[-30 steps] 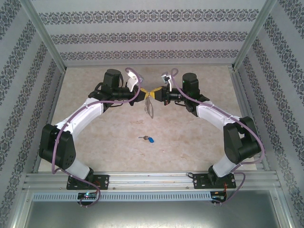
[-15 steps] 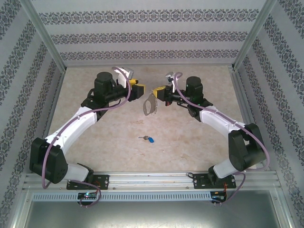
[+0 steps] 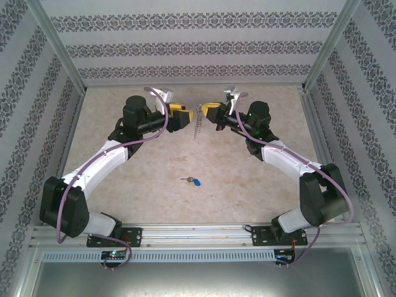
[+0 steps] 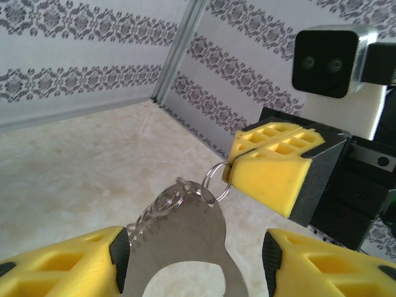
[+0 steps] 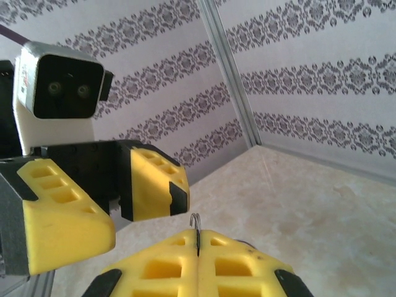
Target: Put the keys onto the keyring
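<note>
The keyring (image 3: 198,125), a flat grey metal loop with a fine chain, hangs in the air at the back middle. My right gripper (image 3: 207,112) is shut on the small split ring (image 4: 216,182) at its top; the wire (image 5: 196,223) pokes out between the closed yellow fingers (image 5: 235,266). My left gripper (image 3: 180,116) faces it from the left, open. In the left wrist view the grey loop (image 4: 185,241) lies between the spread left pads (image 4: 119,253), with a gap at the right pad. The keys (image 3: 193,181), a tiny silver key with a blue tag, lie on the table nearer the arm bases.
The beige table (image 3: 124,179) is ringed by patterned walls with metal corner posts (image 3: 318,59). The two arms arch inward from their bases at the near rail (image 3: 198,235). The left gripper's camera housing (image 5: 59,93) is close in front of the right wrist.
The left gripper has opened, let go of the keyring and risen a little. The right gripper kept its hold and carried the keyring slightly toward the back.
</note>
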